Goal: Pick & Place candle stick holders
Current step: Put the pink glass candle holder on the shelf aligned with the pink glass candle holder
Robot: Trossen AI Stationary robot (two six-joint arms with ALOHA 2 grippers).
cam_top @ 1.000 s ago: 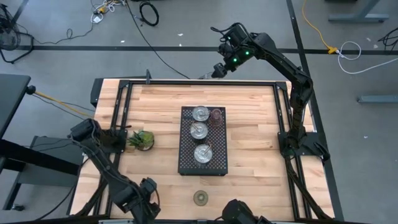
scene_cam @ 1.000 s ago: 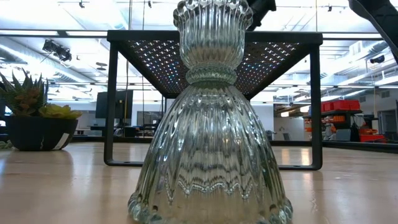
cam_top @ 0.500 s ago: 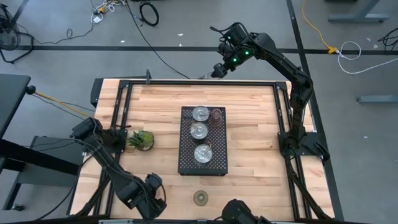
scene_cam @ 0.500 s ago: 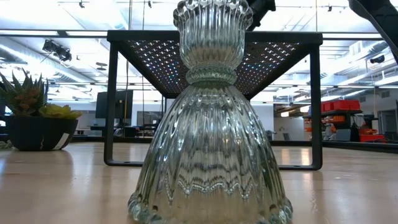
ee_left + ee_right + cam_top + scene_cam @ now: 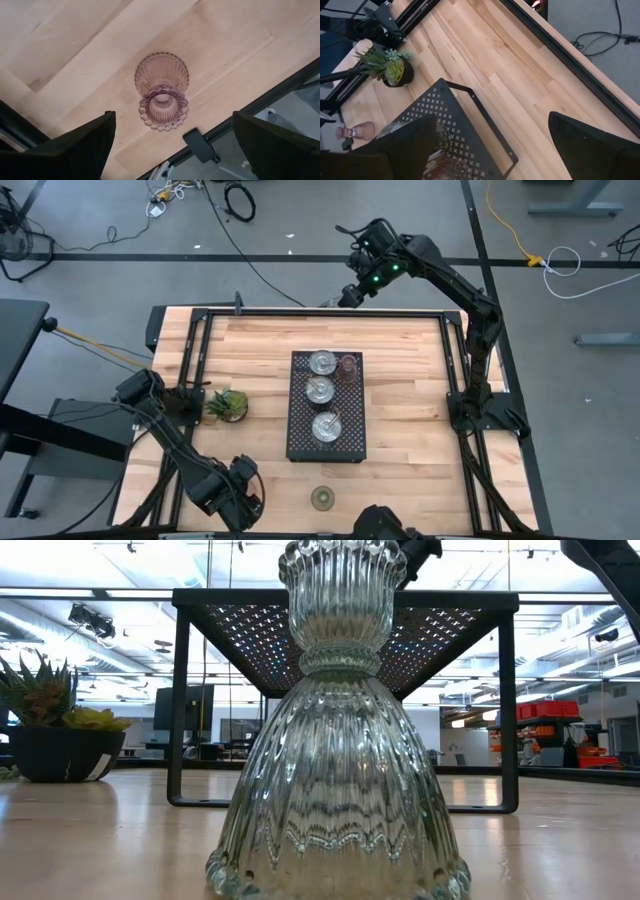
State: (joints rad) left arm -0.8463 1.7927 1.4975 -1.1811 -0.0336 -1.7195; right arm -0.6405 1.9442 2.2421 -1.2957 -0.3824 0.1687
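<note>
Left hand (image 5: pixel 238 498) is seen at the table's (image 5: pixel 400 380) near left corner, fingers spread wide, nothing gripped. Below it, framed between the two fingers in the left wrist view, a pink holder (image 5: pixel 161 90) stands upright on the wood, apart from both fingers, near the table edge. Right hand (image 5: pixel 350 288) is held above the far edge, also wide open and empty, well apart from all holders. Three silver holders (image 5: pixel 320 393) and one brownish-pink holder (image 5: pixel 348 365) sit on the black tray (image 5: pixel 300 442) at mid-table. An olive holder (image 5: pixel 322 499) stands alone near the front edge, right of the left hand. Plant (image 5: pixel 228 404) is left of the tray.
</note>
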